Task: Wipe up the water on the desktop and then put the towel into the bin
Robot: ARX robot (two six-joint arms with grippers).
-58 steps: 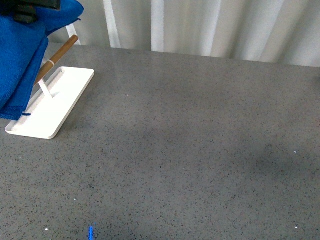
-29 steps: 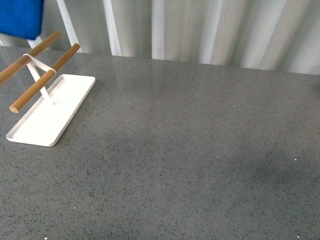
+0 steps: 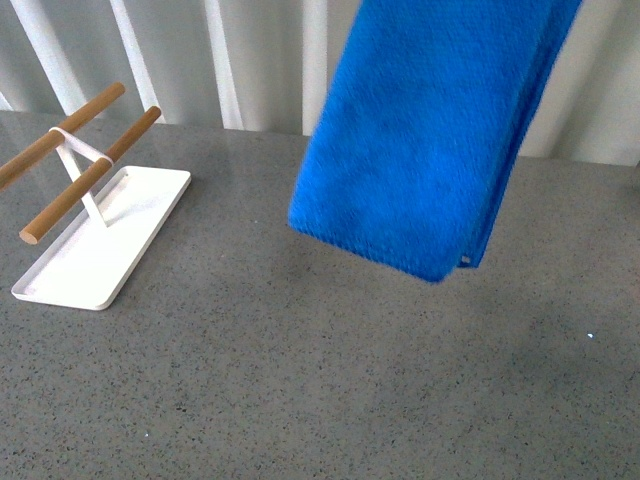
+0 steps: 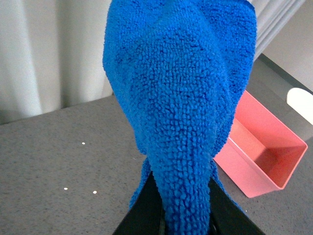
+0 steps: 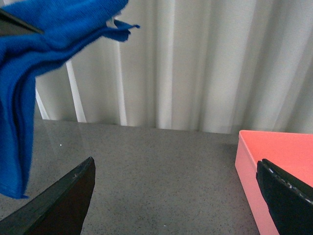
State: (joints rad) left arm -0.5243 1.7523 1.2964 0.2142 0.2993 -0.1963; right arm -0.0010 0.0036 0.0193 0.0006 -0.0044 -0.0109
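Observation:
The bright blue towel (image 3: 430,140) hangs in the air above the speckled dark grey desktop (image 3: 330,380), folded, filling the upper middle of the front view. My left gripper (image 4: 183,218) is shut on the towel (image 4: 181,107), which drapes over its black fingers (image 4: 142,213). A pink bin (image 4: 261,152) stands on the desktop beside it. My right gripper (image 5: 178,196) is open and empty low over the desktop (image 5: 161,171), with the pink bin (image 5: 279,156) by one finger and the towel (image 5: 29,73) hanging beyond the other. No water is visible.
A white tray (image 3: 100,240) with a rack of two wooden rods (image 3: 85,175) stands at the far left of the desktop. Pale curtains (image 3: 230,60) run along the back edge.
The towel has swung from the far upper left, off the wooden rack, to the upper middle of the front view. The rack's rods are now bare.

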